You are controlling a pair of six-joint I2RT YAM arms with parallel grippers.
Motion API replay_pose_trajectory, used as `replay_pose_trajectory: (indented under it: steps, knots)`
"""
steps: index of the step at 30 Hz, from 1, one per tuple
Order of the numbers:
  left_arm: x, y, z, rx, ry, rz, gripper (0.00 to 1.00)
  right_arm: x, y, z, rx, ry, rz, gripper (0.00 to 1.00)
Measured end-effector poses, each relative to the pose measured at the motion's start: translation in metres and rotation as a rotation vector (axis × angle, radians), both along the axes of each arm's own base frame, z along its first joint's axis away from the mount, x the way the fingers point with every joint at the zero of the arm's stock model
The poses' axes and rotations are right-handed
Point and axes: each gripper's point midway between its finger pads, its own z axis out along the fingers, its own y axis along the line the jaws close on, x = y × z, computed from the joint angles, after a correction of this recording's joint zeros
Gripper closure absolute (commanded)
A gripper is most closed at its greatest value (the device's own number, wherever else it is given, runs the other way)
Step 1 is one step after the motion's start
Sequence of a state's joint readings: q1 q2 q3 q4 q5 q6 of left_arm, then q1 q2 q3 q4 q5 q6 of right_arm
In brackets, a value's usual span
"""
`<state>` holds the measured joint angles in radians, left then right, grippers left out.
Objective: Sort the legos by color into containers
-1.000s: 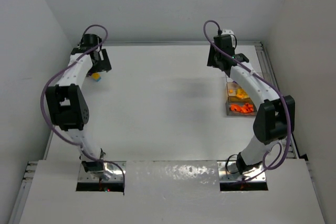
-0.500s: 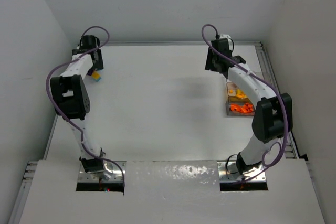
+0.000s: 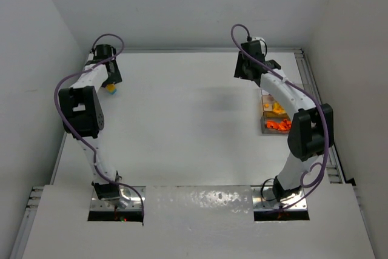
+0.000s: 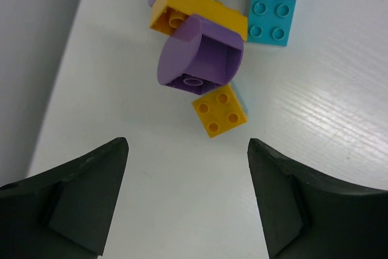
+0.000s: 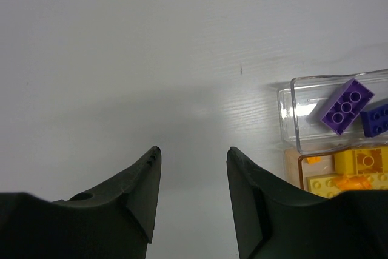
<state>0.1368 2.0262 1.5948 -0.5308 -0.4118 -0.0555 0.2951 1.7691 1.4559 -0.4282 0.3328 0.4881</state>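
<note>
A loose heap of legos (image 3: 111, 88) lies at the table's far left. In the left wrist view it shows as a small yellow brick (image 4: 220, 111), a purple rounded brick (image 4: 200, 56), a longer yellow brick (image 4: 194, 13) and a teal brick (image 4: 271, 13). My left gripper (image 4: 188, 147) is open just short of the small yellow brick and holds nothing. The containers (image 3: 267, 127) stand at the right, with orange legos (image 3: 279, 125) and yellow legos (image 3: 277, 108) inside. My right gripper (image 5: 194, 151) hangs open and empty over bare table, left of the containers (image 5: 290, 119).
A clear bin holds a purple brick (image 5: 345, 106) and a dark blue brick (image 5: 376, 118); the bin beside it holds yellow bricks (image 5: 357, 168). The side wall (image 4: 30, 40) runs close along the left of the heap. A metal rail (image 3: 315, 89) borders the table's right edge.
My left wrist has swung in closer to the heap and its jaws have narrowed somewhat. The right gripper has drifted slightly left and away from the containers.
</note>
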Motion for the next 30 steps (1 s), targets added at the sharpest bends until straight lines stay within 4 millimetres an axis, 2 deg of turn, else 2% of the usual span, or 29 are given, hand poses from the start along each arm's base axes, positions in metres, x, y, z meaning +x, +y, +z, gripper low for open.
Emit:
replay_pose_trajectory:
  steps: [5, 9, 11, 21, 24, 30]
  knots:
    - [0.003, -0.009, -0.004, -0.098, -0.073, 0.117, 0.25, 0.000, -0.001, 0.002, -0.018, -0.001, 0.000, 0.54]
    - [0.005, -0.012, -0.006, -0.143, -0.107, 0.177, 0.35, -0.003, -0.006, 0.000, -0.037, 0.008, -0.012, 0.53]
    - [0.007, -0.013, -0.009, -0.158, -0.114, 0.201, 0.36, -0.004, -0.007, -0.002, -0.043, 0.015, -0.015, 0.53]
    - [0.003, -0.013, -0.045, -0.176, -0.062, 0.283, 0.37, -0.005, -0.011, -0.002, -0.066, 0.019, -0.022, 0.53]
    - [0.004, -0.011, -0.050, -0.167, -0.054, 0.295, 0.36, -0.005, -0.012, -0.002, -0.069, 0.020, -0.023, 0.54]
    - [0.007, -0.007, -0.048, -0.147, -0.073, 0.301, 0.36, -0.009, -0.014, -0.004, -0.083, 0.035, -0.022, 0.54]
